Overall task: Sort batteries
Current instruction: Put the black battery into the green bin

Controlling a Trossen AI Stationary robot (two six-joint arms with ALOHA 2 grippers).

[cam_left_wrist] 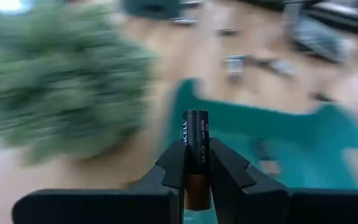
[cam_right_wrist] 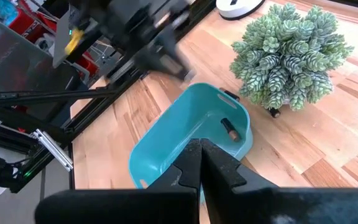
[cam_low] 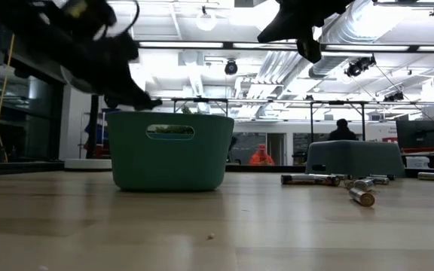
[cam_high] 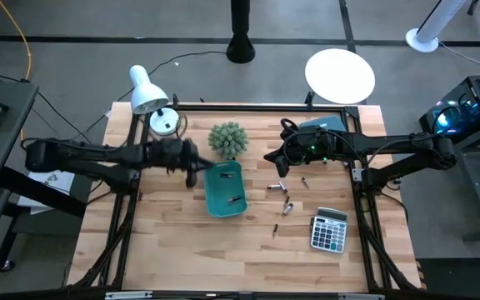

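Left end effector pinches 1 dark battery, its long axis along the fingers.

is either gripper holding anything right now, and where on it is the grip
The left gripper holds a dark battery upright, clamped around its lower, copper-coloured end, near the teal tray. The right gripper is shut on nothing.
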